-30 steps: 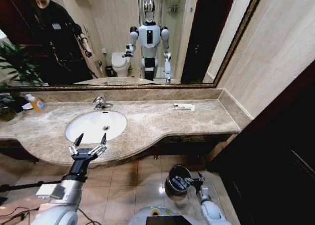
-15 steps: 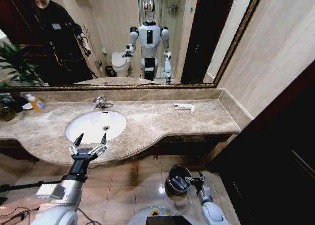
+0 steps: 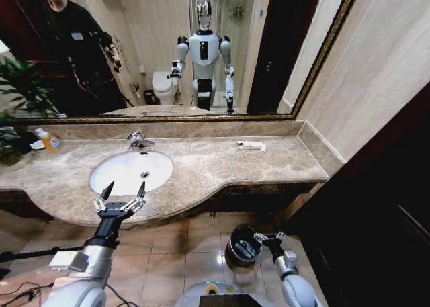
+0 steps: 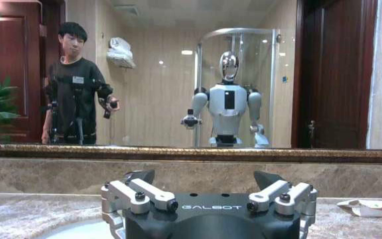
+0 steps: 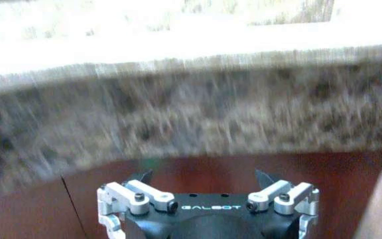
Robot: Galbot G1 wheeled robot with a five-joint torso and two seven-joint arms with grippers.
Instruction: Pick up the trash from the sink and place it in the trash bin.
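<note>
1. The word "GALBOT" is reading in white letters on the black body of the left tool (image 4: 204,180) in the left wrist view, and the same word is showing on the right tool (image 5: 204,175) in the right wrist view.
2. The left tool (image 3: 123,189) is hovering at the front edge of the bench (image 3: 215,166), just before the sink (image 3: 131,171), with its fingers (image 3: 107,189) standing apart and holding nothing.
3. The right tool (image 3: 267,238) is hanging low over the tiled floor (image 3: 175,243), just beside the trash bin (image 3: 243,245) on the bin's right; its fingers are spread apart and empty.
4. The sink is lying with its long axis running along the bench, its chrome tap (image 3: 139,141) sitting at the back rim toward the mirror (image 3: 175,48).
5. The trash bin is standing upright on the floor below the bench's front edge, mouth facing up; light-coloured pieces are showing inside it, too small to name.
6. A flat white packet (image 3: 251,146) is lying on the bench well to the right of the sink, its long axis along the bench; it is also showing in the left wrist view (image 4: 370,207).
7. An orange-yellow bottle (image 3: 49,141) is resting at the bench's far left; its label cannot be read.
</note>
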